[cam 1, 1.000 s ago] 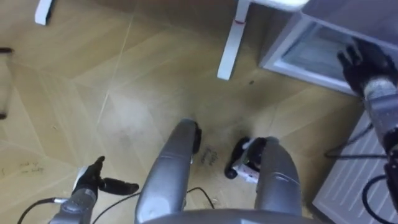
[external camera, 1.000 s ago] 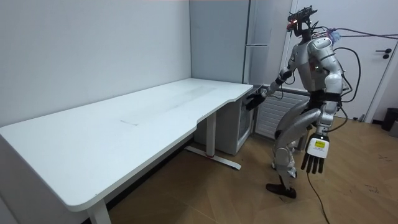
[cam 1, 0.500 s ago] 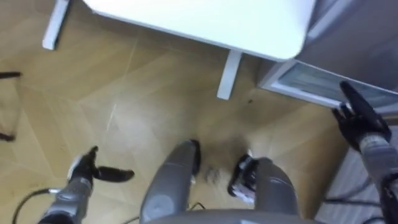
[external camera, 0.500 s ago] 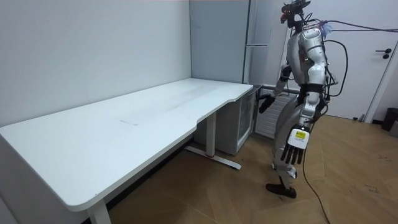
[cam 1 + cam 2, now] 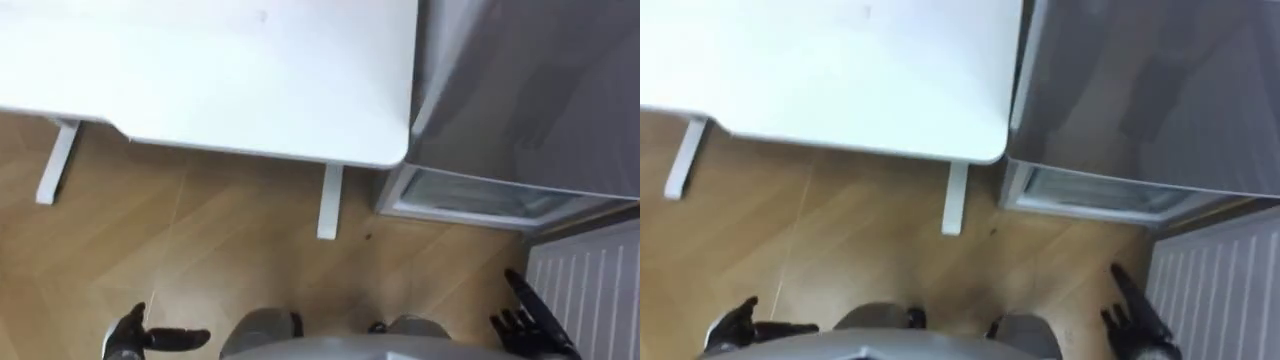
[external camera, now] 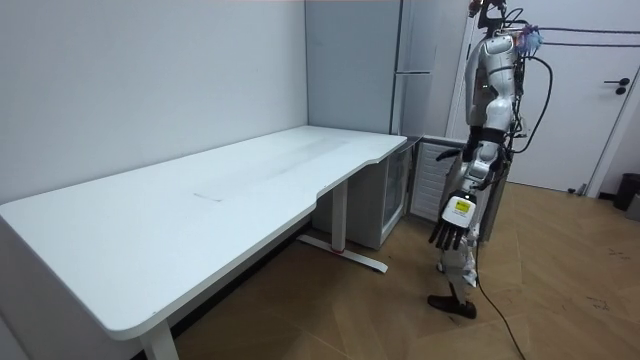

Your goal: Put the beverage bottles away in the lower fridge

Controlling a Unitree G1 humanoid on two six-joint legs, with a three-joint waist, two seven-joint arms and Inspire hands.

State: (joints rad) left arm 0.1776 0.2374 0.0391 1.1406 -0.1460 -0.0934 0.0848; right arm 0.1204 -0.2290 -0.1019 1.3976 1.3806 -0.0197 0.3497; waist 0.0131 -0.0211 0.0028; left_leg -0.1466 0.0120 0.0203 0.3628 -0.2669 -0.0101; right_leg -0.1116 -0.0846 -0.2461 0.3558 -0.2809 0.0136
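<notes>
The lower fridge (image 5: 468, 194) stands on the floor at the table's end, under a tall grey fridge (image 5: 530, 90); I see its glass front from above, and nothing inside it can be made out. No drink is in view. My left hand (image 5: 130, 336) hangs low at the lower left, open and holding nothing. My right hand (image 5: 525, 320) is at the lower right, fingers straight, apart from the fridge, also holding nothing. In the room view I stand upright beside the lower fridge (image 6: 385, 205), with my left hand (image 6: 450, 222) hanging at my side.
A long white table (image 5: 220, 80) runs along the wall to my left, its leg (image 5: 327, 200) close to the fridge. The lower fridge's open door, white and ribbed inside (image 5: 590, 285), is on the right. Wooden floor (image 5: 200, 250) lies open before my feet.
I have straightened up from a bend. My right hand has drawn back from the lower fridge. The view has lifted onto the table top.
</notes>
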